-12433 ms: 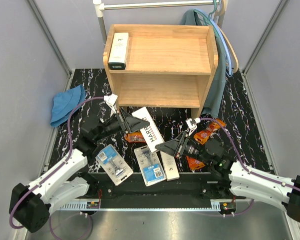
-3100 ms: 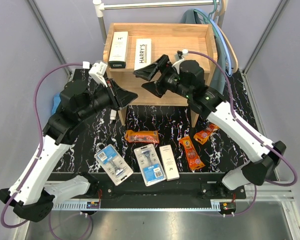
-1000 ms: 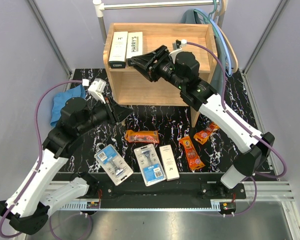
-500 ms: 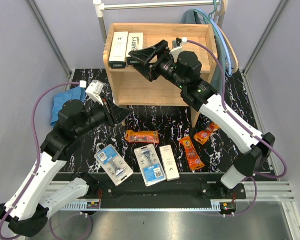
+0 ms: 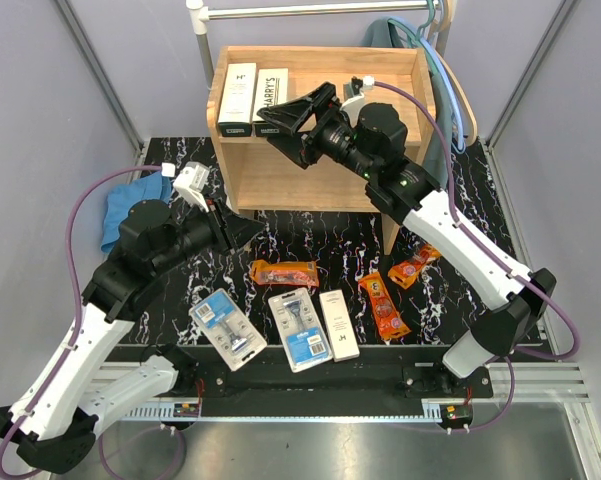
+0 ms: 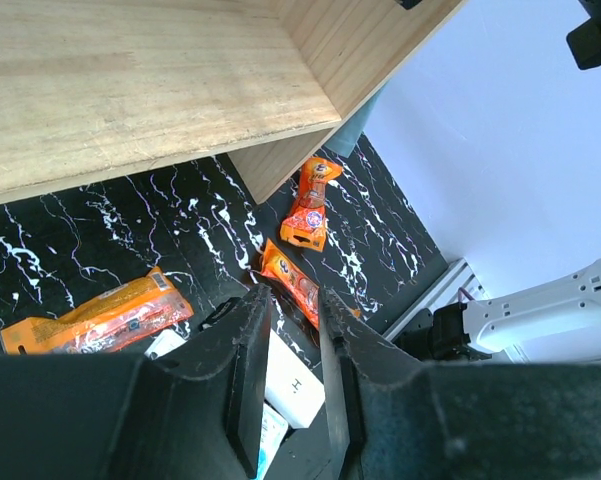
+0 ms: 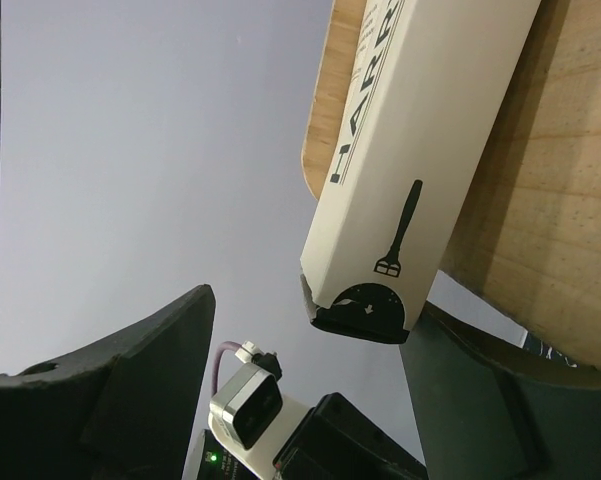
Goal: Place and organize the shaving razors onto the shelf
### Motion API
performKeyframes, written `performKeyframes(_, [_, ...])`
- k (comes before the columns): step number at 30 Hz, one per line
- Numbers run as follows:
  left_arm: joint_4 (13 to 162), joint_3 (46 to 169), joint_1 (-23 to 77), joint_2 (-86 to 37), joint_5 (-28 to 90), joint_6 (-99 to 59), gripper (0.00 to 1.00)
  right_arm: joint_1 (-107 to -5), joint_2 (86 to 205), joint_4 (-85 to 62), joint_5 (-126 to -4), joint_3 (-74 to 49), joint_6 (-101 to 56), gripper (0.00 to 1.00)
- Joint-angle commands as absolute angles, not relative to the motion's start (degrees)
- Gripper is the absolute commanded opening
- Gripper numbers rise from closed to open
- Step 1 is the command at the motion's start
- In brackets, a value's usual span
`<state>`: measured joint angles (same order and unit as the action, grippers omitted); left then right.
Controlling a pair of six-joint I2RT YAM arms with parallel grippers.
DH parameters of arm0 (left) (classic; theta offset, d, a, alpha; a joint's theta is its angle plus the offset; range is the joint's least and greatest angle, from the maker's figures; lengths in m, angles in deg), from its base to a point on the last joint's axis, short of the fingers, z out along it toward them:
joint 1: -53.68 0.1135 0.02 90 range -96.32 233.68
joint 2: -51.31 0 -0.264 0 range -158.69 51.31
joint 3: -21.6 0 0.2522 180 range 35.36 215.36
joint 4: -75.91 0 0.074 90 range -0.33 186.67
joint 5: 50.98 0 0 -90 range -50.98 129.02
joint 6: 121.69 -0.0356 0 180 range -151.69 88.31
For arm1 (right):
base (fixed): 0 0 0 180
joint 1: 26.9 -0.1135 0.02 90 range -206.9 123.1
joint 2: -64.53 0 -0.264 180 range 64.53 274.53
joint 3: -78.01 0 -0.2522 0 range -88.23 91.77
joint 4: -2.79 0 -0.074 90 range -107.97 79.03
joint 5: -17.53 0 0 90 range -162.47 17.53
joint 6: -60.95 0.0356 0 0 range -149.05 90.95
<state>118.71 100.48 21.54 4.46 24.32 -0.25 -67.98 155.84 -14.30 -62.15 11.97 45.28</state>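
Razor packs at the table's (image 5: 495, 190) 6 o'clock edge: two blister cards (image 5: 227, 330) and one white box (image 5: 338, 323), lying flat. Three orange pouches (image 5: 284, 272) lie just beyond, spread from 6 toward 4 o'clock. Left gripper (image 5: 242, 232) hangs at 9 o'clock, fingers a narrow slit apart, nothing between. Shelf (image 5: 380, 100) at 12 o'clock: two boxes (image 5: 238, 98) side by side at the top tier's 10 o'clock corner. Right gripper (image 5: 280, 122) is spread wide around the black end of the box nearer it, not gripping.
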Motion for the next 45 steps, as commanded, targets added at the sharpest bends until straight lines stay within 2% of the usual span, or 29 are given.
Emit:
performKeyframes(1, [117.1,100.1,21.3,5.5,25.2,-1.0,0.29,-67.8,154.5,-20.9,-60.2,10.6,45.3,0.82])
performKeyframes(11, [117.1,99.6,21.4,5.9,25.4,-0.7,0.29,-67.7,153.6,-23.2,-60.6,8.9,44.6,0.83])
performKeyframes(17, [116.7,103.5,21.4,3.5,25.0,-1.1,0.28,-67.8,154.0,-23.4,-60.0,8.3,44.4,0.83])
performKeyframes(20, [116.3,109.0,21.3,-0.4,24.3,-1.5,0.19,-67.8,154.0,-23.4,-60.4,8.0,44.3,0.83])
performKeyframes(21, [116.4,110.8,21.3,-1.6,23.9,-1.6,0.12,-67.8,154.1,-23.3,-60.4,8.2,44.2,0.83])
performKeyframes(25, [114.7,118.5,21.4,-7.2,21.4,-1.1,0.00,-67.7,154.8,-23.3,-60.3,9.0,44.0,0.83])
performKeyframes(32, [109.9,126.2,21.4,-15.2,18.6,1.3,0.00,-67.7,155.3,-23.2,-59.8,9.3,43.9,0.83])
performKeyframes(36, [106.4,126.2,21.4,-17.8,18.5,2.7,0.00,-67.7,155.1,-22.9,-59.6,9.2,43.9,0.83])
performKeyframes(45, [106.3,127.6,21.9,-20.5,25.2,0.4,0.00,-67.6,154.3,-22.1,-58.9,8.4,43.8,0.83])
